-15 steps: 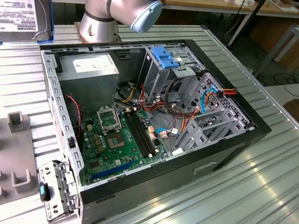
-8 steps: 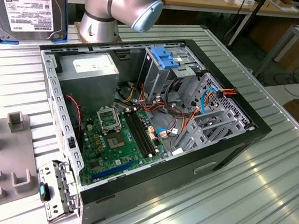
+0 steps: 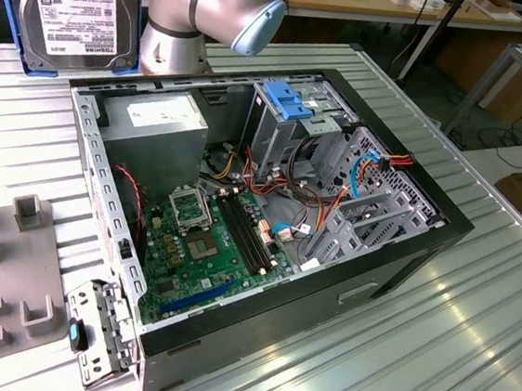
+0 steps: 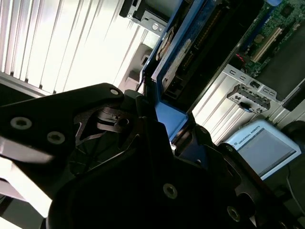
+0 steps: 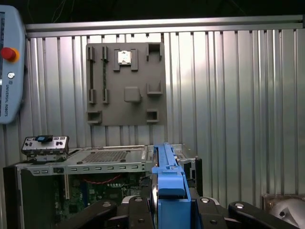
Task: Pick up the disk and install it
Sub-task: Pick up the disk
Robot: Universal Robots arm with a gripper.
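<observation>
Exterior view: the disk point(image 3: 75, 8) hangs upright with its label facing the camera. It is beside the arm point(image 3: 211, 3) and well apart from the open computer case point(image 3: 404, 257) and its drive cage point(image 3: 292, 124).

Second wrist view: the gripper point(image 4: 164, 119) is clamped on the disk's blue carrier frame, and the drive shows edge-on.

First wrist view: the fingers point(image 5: 136, 207) press both sides of that frame, with the case and a grey fixture plate point(image 5: 126, 83) on the ribbed table point(image 5: 238, 95) beyond.

The pick-up looks done and the carry is in hand. Installing will call for squaring the frame to the cage's bay.

Disk point(image 3: 75, 8) of grey metal edged in glossy blue plastic, shiny ribbed metal table point(image 3: 467, 367)
</observation>
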